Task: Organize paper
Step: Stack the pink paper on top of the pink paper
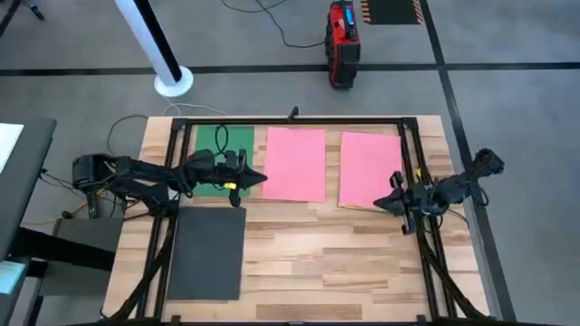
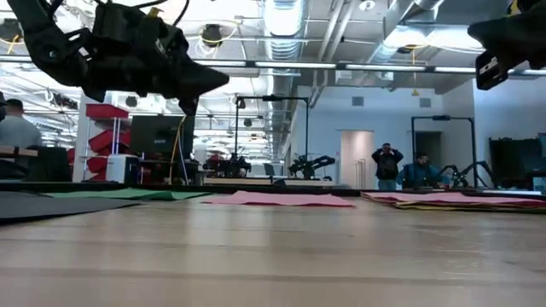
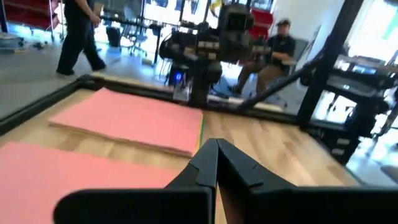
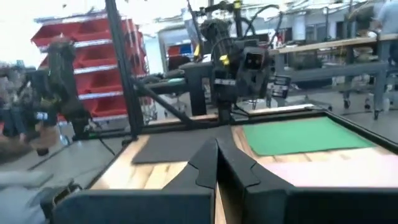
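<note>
1. Four lots of paper lie on the table [image 1: 299, 263]: a green sheet [image 1: 210, 142] at the far left, a pink sheet [image 1: 295, 163] in the middle, a pink stack [image 1: 370, 169] at the far right, and a grey sheet [image 1: 207, 254] nearer the front on the left.
2. Left gripper [image 1: 261, 178] hangs above the table between the green sheet and the pink sheet, with its fingers pressed together and nothing held. Right gripper [image 1: 381, 203] hovers at the near corner of the pink stack, likewise closed and empty.
3. Likely trouble: with fingers shut and tips pointed, a descent onto a flat sheet would probably push or crease it rather than lift it.
4. A sheet lying flush on wood offers no edge to pinch, so a grab may slip, or drag the sheet askew across its neighbour.
5. The pink stack shows a yellow edge beneath its top sheet in the low view; pinching there could take several layers at once, or fan them apart.
6. The left arm hangs well above the green sheet, hiding part of it from the high view.
7. Looks: each sheet is thin, flat, rectangular and plainly coloured. They sit roughly square to the table and apart from one another, except that the grey sheet's far edge comes close to the green one.
</note>
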You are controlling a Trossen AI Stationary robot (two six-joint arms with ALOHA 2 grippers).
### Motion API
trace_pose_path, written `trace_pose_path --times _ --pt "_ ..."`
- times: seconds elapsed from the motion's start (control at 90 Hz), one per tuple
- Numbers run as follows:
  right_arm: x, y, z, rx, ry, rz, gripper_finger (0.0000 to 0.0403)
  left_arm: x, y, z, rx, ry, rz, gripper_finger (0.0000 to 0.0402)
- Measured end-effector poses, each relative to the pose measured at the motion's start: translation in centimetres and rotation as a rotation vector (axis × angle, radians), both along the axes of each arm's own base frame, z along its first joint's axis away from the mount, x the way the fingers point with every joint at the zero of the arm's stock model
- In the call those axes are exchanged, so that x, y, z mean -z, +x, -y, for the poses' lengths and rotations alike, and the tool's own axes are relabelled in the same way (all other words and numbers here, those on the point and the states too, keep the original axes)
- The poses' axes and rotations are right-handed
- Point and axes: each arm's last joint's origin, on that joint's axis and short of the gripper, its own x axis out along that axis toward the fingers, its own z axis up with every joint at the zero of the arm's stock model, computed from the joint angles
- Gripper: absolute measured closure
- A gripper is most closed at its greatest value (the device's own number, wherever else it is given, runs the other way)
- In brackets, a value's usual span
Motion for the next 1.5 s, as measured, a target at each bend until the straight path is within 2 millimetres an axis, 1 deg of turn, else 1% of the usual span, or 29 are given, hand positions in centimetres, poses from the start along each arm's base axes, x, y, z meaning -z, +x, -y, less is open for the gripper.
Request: trace_pose_path --times 0.233,0.322,0.411,0.522,0.6,0.767,0.844,0.933,1.033,1.211,1.367,1.5 --pt "0.1 0.3 0.9 0.108 0.009 -0.013 0.0403 0.1 0.0 -0.1 -0.020 0.030 -0.014 0.0401" --pt "0.6 0.5 1.4 0.158 0.015 -0.053 0.0403 0.1 0.0 -0.1 -0.044 0.031 -0.015 0.0401" --pt "0.9 0.5 1.8 0.208 0.042 -0.106 0.0403 0.3 0.0 -0.1 -0.021 0.070 -0.032 0.0401" --pt "0.5 0.3 2.4 0.261 0.081 -0.178 0.0403 0.2 0.0 0.0 0.012 0.088 -0.016 0.0401" --pt "0.0 0.2 2.7 0.292 0.056 -0.213 0.0403 0.1 0.0 0.0 0.009 0.079 -0.006 0.0401" --pt "-0.9 0.2 3.1 0.344 -0.009 -0.241 0.0403 0.6 0.1 0.0 0.009 0.081 -0.039 0.0401" --pt "-1.0 0.4 3.2 0.357 -0.011 -0.252 0.0402 0.8 0.2 -0.1 0.009 0.082 -0.045 0.0401" --pt "-1.1 0.5 3.3 0.359 -0.012 -0.261 0.0393 0.4 0.4 -0.1 0.006 0.051 -0.021 0.0401" --pt "-1.0 0.7 3.2 0.324 -0.015 -0.277 0.0372 -0.3 0.8 -0.1 0.008 0.028 0.002 0.0402" --pt "-0.7 1.1 3.0 0.293 -0.031 -0.318 0.0334 -1.0 1.3 -0.1 0.017 0.058 0.025 0.0401" --pt "0.0 1.7 2.9 0.294 -0.060 -0.406 0.0328 -1.6 1.6 -0.2 0.015 0.064 0.042 0.0401" --pt "0.7 2.4 2.8 0.297 -0.068 -0.476 0.0327 -2.2 1.9 -0.4 0.011 0.106 0.064 0.0401"
